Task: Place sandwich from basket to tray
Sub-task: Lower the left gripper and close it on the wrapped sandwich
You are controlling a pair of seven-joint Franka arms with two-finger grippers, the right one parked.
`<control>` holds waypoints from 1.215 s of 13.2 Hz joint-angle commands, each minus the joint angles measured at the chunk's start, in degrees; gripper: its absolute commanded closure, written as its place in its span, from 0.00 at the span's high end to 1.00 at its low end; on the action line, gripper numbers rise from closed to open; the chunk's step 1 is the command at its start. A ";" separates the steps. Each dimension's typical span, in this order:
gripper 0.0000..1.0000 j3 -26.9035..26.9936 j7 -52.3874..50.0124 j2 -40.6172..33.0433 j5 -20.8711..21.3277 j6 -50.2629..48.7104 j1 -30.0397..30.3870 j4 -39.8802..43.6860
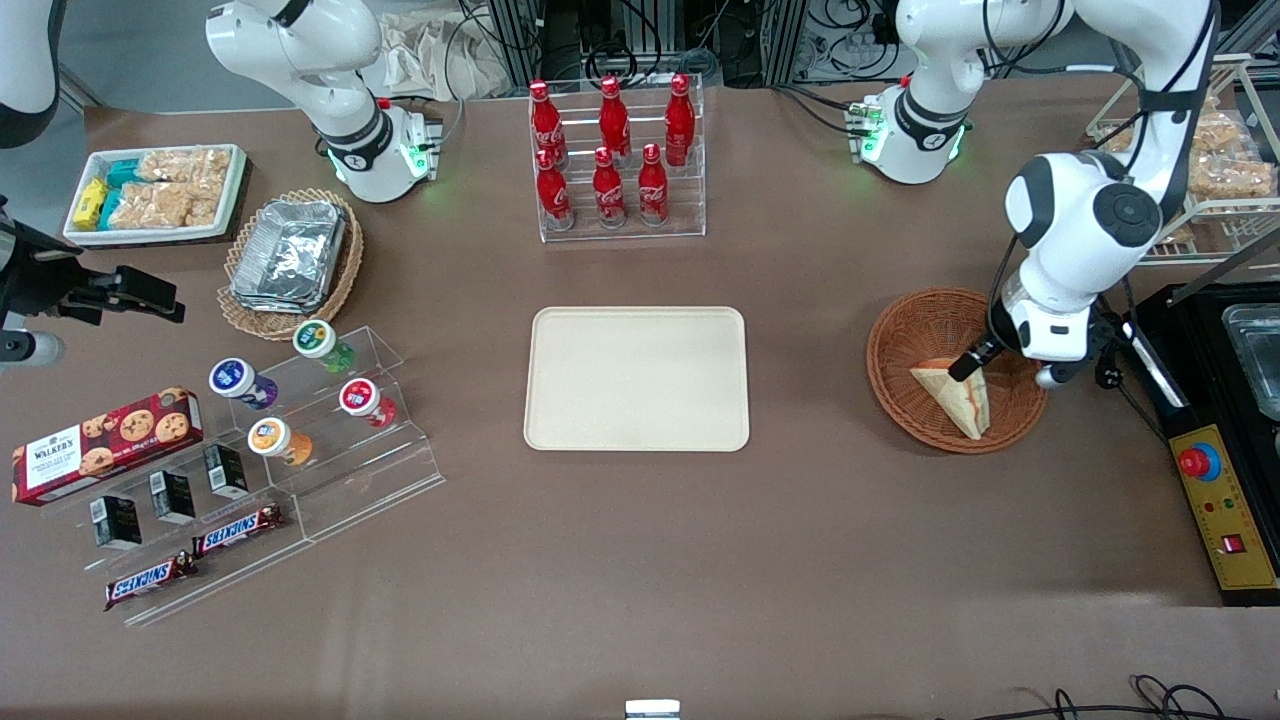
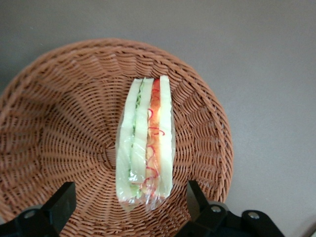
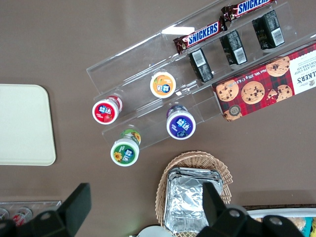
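Observation:
The sandwich is a clear-wrapped wedge of white bread with red-orange and green filling. It lies in the reddish-brown woven basket, on the part nearer the front camera. My left gripper hangs just over the basket, above the sandwich. In the left wrist view the gripper is open; its two black fingers stand wide apart on either side of the sandwich's near end, not touching it, over the basket. The cream-beige tray lies flat mid-table, toward the parked arm from the basket, with nothing on it.
A clear rack of red cola bottles stands farther from the camera than the tray. A black-and-yellow control box with a red button sits beside the basket at the working arm's end. A wire rack of snack packets stands above it.

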 commanded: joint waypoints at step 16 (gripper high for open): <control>0.00 -4.83 -1.48 1.66 2.07 -30.49 -1.03 25.26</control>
